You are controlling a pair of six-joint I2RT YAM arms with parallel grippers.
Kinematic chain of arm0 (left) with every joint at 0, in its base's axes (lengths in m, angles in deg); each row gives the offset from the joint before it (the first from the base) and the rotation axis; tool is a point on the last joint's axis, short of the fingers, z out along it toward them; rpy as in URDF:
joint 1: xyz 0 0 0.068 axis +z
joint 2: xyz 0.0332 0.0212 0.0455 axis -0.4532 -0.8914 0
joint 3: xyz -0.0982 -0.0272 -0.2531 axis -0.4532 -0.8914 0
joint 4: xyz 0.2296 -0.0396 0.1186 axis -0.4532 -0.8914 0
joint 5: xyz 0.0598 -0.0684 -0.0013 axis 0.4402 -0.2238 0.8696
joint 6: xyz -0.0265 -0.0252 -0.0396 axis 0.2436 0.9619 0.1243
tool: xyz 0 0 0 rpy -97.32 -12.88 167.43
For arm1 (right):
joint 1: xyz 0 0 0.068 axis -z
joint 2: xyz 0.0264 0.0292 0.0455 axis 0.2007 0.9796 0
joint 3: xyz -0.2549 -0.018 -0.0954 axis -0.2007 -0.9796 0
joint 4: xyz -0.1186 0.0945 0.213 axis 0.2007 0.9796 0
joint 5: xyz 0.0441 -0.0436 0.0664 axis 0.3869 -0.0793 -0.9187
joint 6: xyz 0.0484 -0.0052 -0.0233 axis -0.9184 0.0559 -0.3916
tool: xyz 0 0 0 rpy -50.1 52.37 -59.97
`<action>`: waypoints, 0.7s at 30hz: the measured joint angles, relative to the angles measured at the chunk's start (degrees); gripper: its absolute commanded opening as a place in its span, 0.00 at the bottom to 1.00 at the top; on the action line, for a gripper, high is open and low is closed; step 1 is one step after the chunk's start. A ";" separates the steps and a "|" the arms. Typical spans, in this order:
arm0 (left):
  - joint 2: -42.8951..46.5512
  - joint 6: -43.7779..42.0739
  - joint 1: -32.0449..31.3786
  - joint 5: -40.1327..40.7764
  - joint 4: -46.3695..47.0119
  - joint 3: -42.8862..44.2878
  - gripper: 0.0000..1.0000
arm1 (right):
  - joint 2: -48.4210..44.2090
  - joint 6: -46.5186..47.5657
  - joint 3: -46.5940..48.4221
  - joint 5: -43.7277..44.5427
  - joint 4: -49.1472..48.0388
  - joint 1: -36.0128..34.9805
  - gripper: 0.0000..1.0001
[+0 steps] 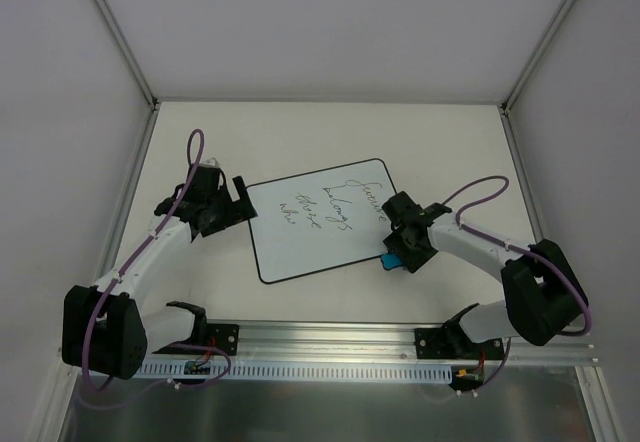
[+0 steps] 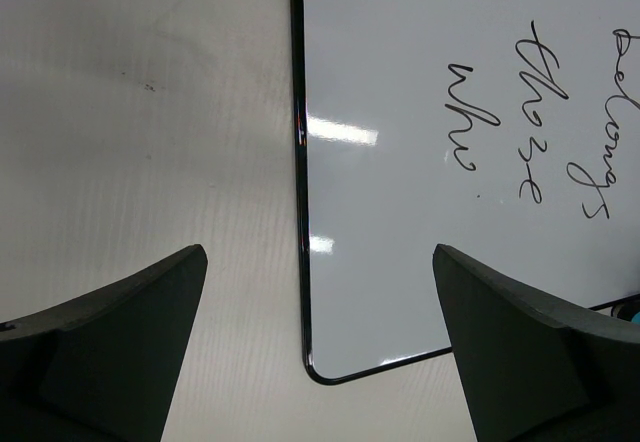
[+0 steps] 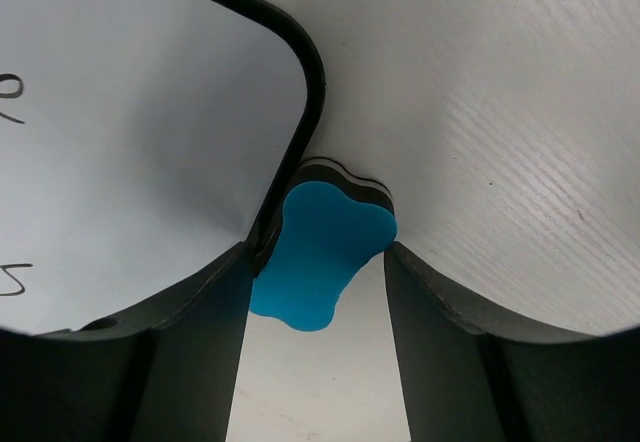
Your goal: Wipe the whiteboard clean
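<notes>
The whiteboard (image 1: 300,242) lies tilted on the table, with dark handwriting (image 1: 335,207) across its upper half. My left gripper (image 1: 238,202) is open at the board's left edge. In the left wrist view its jaws (image 2: 320,252) straddle the board's corner (image 2: 400,292) with wide gaps, touching nothing. My right gripper (image 1: 402,252) is at the board's right corner. In the right wrist view its fingers (image 3: 318,247) are closing on both sides of a blue peanut-shaped eraser (image 3: 320,257), which sits on the table against the board's rounded corner (image 3: 130,112).
Grey walls with metal posts (image 1: 120,32) enclose the table on three sides. A metal rail (image 1: 330,347) with the arm bases runs along the near edge. Bare table surface (image 1: 300,132) lies behind the board.
</notes>
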 measured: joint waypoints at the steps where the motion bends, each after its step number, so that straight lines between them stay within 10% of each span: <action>1: 0.00 0.00 0.00 -0.02 0.00 0.00 0.99 | 0.15 -0.35 -0.46 -0.31 -0.37 -0.02 0.56; 13: -0.79 -0.04 0.00 0.00 0.59 0.00 0.99 | -0.57 -0.17 -1.60 -1.42 -1.18 -0.11 0.32; 21: -4.28 0.13 0.00 0.02 0.94 0.02 0.95 | 2.43 18.67 14.75 1.64 2.21 -0.13 0.21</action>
